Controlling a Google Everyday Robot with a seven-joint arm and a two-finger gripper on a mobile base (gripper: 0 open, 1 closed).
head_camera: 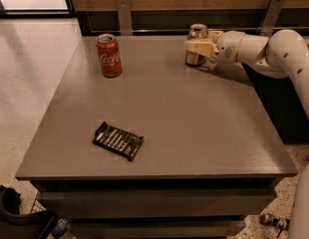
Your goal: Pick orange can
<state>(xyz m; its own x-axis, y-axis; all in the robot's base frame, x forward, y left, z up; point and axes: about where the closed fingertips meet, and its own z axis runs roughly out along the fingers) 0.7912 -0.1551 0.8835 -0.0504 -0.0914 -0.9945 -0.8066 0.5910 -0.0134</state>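
Observation:
The orange can (196,57) stands upright at the far right of the grey table (159,108), its silver top showing. My gripper (197,48) reaches in from the right on the white arm (264,46) and sits right at the can, its cream fingers (195,47) across the can's middle and covering part of it. The can's base rests on the table.
A red Coca-Cola can (109,55) stands at the far left of the table. A black snack wrapper (118,140) lies near the front left. A wood-panelled wall with metal brackets (123,15) runs behind the table. A dark object (17,218) sits on the floor at bottom left.

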